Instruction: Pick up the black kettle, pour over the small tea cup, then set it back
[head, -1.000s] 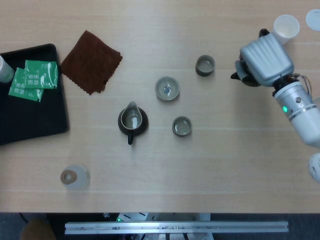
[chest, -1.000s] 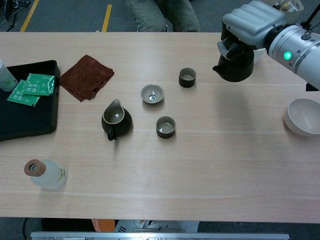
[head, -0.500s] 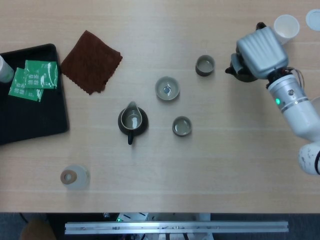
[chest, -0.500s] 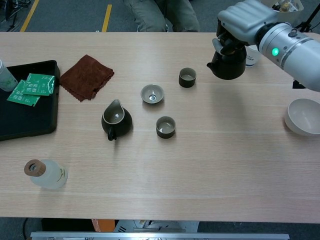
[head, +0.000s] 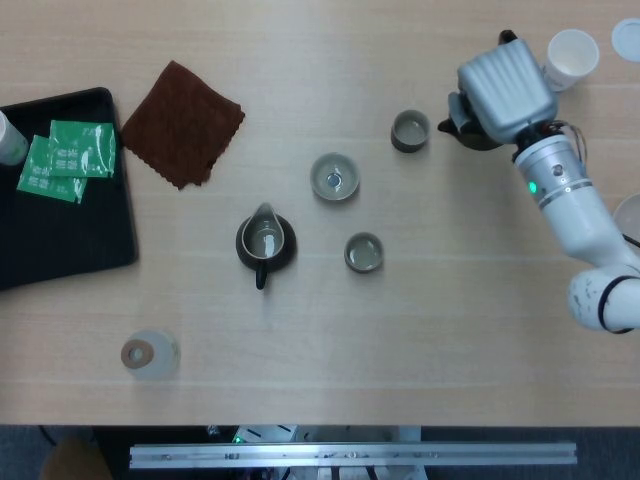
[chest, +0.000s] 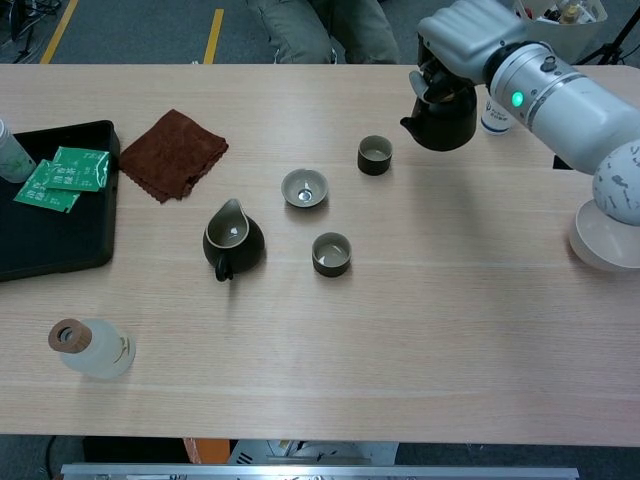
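My right hand (head: 505, 85) (chest: 462, 32) grips the black kettle (chest: 440, 122) from above and holds it off the table. In the head view only the kettle's dark edge and spout (head: 455, 126) show under the hand. The spout points left, just right of a small dark tea cup (head: 410, 131) (chest: 375, 154). Two more small cups stand nearer the middle: a pale one (head: 334, 177) (chest: 304, 187) and a grey-green one (head: 364, 253) (chest: 331, 254). My left hand shows in neither view.
A dark pitcher (head: 266, 242) stands left of the cups. A brown cloth (head: 182, 122) and a black tray (head: 60, 230) with green packets lie at the left. A corked bottle (head: 148, 354) sits front left, a white paper cup (head: 572, 53) far right, a white bowl (chest: 608, 235) at the right.
My right hand has carried the kettle leftward, from well right of the dark cup to just beside it. Nothing else has moved.
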